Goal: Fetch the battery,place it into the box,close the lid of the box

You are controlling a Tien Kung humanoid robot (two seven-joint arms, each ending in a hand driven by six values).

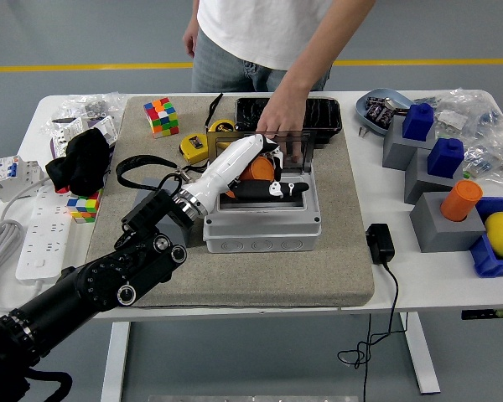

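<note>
A grey box (261,230) stands on the beige mat (235,268) at the table's middle. Its clear lid (295,151) stands upright at the box's far edge, and a person's hand (272,126) holds it there. My left hand (268,180), white with black fingers (277,189), reaches into the box from the left. It is closed around an orange battery (256,170), which sticks up above the box's rim. The box floor is mostly hidden by the hand.
A black tray (323,113) lies behind the box. A yellow tape measure (195,146) and a colour cube (160,115) lie at the mat's far left. A black adapter (379,243) lies right of the mat. Grey blocks, blue pieces and an orange cylinder (461,199) crowd the right edge.
</note>
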